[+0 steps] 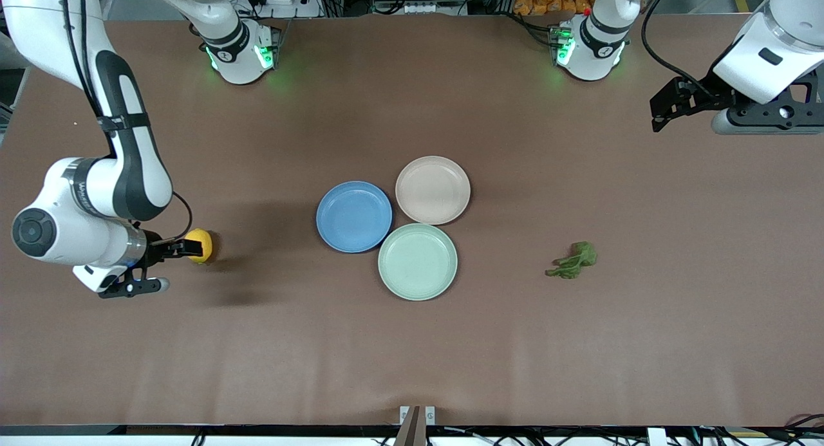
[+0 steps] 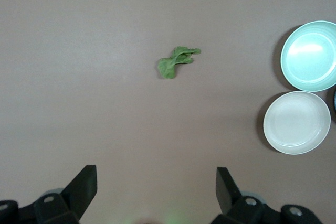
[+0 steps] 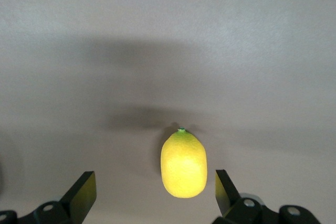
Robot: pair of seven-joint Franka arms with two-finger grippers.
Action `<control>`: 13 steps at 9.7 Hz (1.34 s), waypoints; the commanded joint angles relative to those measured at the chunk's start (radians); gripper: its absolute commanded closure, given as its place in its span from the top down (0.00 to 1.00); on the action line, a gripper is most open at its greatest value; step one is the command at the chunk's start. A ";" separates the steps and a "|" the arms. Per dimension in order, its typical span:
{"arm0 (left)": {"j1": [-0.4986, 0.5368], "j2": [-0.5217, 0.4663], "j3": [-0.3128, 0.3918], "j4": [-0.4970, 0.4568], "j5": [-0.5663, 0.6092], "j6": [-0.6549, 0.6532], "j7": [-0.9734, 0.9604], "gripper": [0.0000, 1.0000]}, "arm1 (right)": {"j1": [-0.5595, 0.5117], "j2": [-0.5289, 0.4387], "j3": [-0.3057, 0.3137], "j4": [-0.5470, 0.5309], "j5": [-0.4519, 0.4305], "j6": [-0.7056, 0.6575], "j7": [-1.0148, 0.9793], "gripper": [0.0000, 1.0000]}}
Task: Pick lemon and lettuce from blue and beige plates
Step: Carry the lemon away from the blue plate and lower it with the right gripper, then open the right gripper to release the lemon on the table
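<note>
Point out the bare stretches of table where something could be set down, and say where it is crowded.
Bare table runs between the lemon and the blue plate, between the mint-green plate and the lettuce, and along the whole strip nearest the front camera. It is crowded mid-table, where blue, beige plate and mint-green cluster.

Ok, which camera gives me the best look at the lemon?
The right wrist view: the lemon lies on the table below the open right gripper's fingers, stem end visible. The front view shows it small, partly covered by that gripper. The left wrist view misses it.
</note>
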 commanded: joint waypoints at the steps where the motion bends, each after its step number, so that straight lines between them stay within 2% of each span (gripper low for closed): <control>1: -0.004 0.006 -0.001 0.019 0.019 -0.020 0.009 1.00 | -0.009 -0.035 0.010 0.013 -0.044 -0.026 -0.005 1.00; 7: -0.004 0.007 -0.001 0.019 0.019 -0.020 0.011 1.00 | -0.054 -0.254 0.024 -0.163 -0.044 -0.020 -0.005 1.00; 9: -0.005 0.007 -0.001 0.019 0.017 -0.020 0.009 1.00 | -0.112 -0.348 0.088 -0.223 -0.044 -0.024 0.003 1.00; 13: -0.005 0.007 -0.001 0.019 0.016 -0.020 0.009 1.00 | -0.106 -0.474 0.090 -0.242 -0.047 -0.112 0.026 1.00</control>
